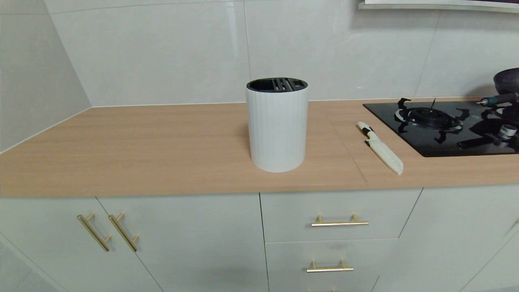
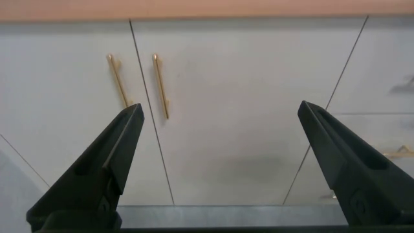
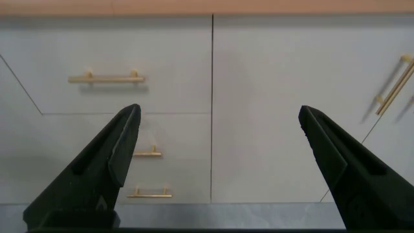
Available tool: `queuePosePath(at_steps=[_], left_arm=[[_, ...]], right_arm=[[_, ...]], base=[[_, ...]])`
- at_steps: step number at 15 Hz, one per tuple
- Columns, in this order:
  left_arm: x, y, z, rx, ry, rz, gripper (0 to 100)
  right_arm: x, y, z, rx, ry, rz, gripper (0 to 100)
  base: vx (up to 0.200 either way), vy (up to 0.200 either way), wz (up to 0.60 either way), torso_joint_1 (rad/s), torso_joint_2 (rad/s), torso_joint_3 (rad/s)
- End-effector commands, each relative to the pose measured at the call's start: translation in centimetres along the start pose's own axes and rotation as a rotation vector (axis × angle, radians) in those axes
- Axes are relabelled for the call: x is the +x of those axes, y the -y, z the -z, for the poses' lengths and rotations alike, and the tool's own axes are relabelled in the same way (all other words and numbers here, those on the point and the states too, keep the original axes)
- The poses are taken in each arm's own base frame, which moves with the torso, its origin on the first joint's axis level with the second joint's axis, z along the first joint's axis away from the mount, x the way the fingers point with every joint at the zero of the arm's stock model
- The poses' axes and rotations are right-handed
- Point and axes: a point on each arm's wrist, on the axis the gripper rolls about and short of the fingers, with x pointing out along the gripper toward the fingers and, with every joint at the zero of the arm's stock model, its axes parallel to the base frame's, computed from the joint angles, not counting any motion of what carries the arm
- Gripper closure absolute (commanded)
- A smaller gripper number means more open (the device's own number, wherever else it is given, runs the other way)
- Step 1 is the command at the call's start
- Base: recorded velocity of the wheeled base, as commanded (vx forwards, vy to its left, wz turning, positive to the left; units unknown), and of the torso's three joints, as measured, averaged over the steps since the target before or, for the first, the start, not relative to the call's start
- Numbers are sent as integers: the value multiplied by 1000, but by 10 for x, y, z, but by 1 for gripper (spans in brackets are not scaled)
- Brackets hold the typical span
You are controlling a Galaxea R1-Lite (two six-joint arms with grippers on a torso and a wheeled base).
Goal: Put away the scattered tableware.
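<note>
A white ribbed cylindrical holder (image 1: 277, 127) with a black slotted top stands upright in the middle of the wooden counter (image 1: 142, 154). To its right a white knife (image 1: 380, 148) with a black band on the handle lies flat on the counter, blade toward the front edge. My left gripper (image 2: 220, 113) is open, held low in front of the white cabinet doors (image 2: 226, 129) with nothing between its fingers. My right gripper (image 3: 220, 116) is open too, facing the drawer fronts (image 3: 110, 65) below the counter.
A black gas hob (image 1: 442, 125) sits at the right of the counter, with a dark pan (image 1: 507, 81) at its far edge. Tiled walls close off the back and left. Brass handles (image 1: 339, 222) stick out from the drawers and doors below.
</note>
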Motion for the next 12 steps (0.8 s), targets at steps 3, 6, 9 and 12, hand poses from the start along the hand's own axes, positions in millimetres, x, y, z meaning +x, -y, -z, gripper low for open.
queuePosePath(at_steps=[3, 6, 9, 12], left_arm=[[0, 0, 0, 0, 0, -2, 0], [0, 0, 0, 0, 0, -1, 0], [0, 0, 0, 0, 0, -1, 0], [0, 0, 0, 0, 0, -1, 0]], right_arm=[[0, 0, 0, -2, -1, -1, 0], [0, 0, 0, 0, -1, -1, 0], [0, 0, 0, 0, -1, -1, 0], [0, 0, 0, 0, -1, -1, 0]], base=[[0, 0, 0, 181, -487, -310], [0, 0, 0, 193, -495, -310], [0, 0, 0, 219, -518, -307], [0, 0, 0, 238, -543, -313]])
